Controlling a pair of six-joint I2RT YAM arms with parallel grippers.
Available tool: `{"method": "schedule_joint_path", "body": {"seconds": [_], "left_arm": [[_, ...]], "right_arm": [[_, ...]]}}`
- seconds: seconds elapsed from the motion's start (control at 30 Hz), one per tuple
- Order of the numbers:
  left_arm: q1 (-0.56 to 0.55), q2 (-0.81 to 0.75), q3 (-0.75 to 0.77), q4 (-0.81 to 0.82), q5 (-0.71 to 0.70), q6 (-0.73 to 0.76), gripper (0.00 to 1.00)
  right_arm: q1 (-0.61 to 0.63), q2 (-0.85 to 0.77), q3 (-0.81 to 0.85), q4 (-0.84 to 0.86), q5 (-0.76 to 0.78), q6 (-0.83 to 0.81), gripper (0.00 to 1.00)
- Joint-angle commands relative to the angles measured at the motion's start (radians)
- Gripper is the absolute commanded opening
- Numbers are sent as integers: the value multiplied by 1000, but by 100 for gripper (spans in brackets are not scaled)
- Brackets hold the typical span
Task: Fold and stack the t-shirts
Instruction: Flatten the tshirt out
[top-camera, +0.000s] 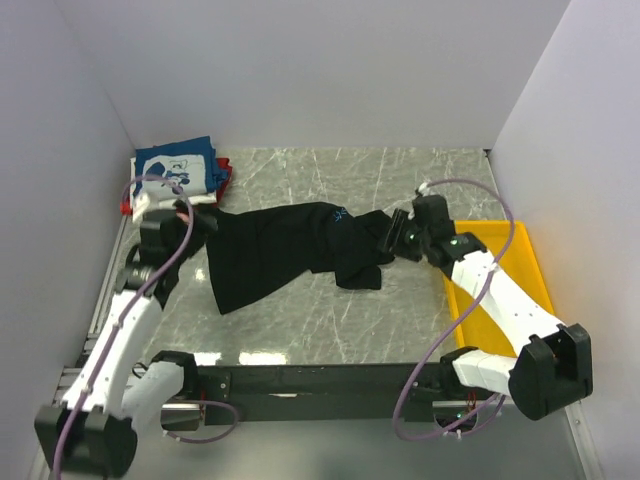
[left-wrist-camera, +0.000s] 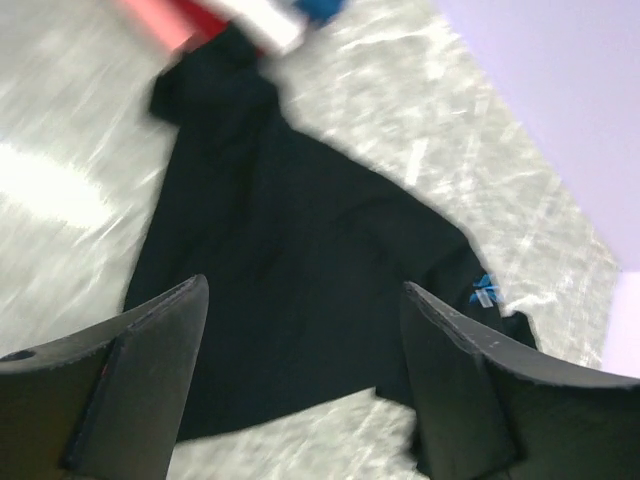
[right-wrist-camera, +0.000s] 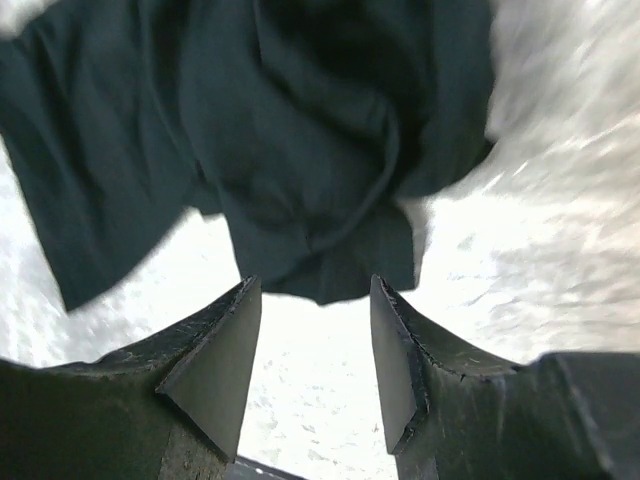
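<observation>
Black shirt (top-camera: 290, 250) lies bunched on the table (top-camera: 400, 320), between both grippers. Left gripper (left-wrist-camera: 305, 300): jaws spread, gripping nothing, above the shirt's left end. Right gripper (right-wrist-camera: 315, 290): jaws apart, gripping nothing, shirt edge just beyond the fingertips.

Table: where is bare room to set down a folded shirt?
Free: the far strip between back wall and black shirt; the near strip between shirt and base rail. Crowded: far-left corner with the shirt stack, right edge with yellow tray.
</observation>
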Motion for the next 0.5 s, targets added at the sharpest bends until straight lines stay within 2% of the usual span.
{"method": "schedule_joint_path", "body": {"seconds": [0.0,0.1,0.23,0.33,0.47], "left_arm": [[1,-82,-130,-53,-96,-144,80],[-1,-148,-249,-88,-144,-215,75],[-11,-171,-324,-125,-181,-270,70],[-47,-174,-374,-154,-221,-313,69],[-151,-168,-430,-136,-253,-394,67]], "right_arm": [[78,-15,-78,124,33,50,54],[139,8,-97,142,72,70,54],[160,48,-100,161,81,79,53],[161,65,-113,181,79,85,52],[166,76,-124,211,76,90,52]]}}
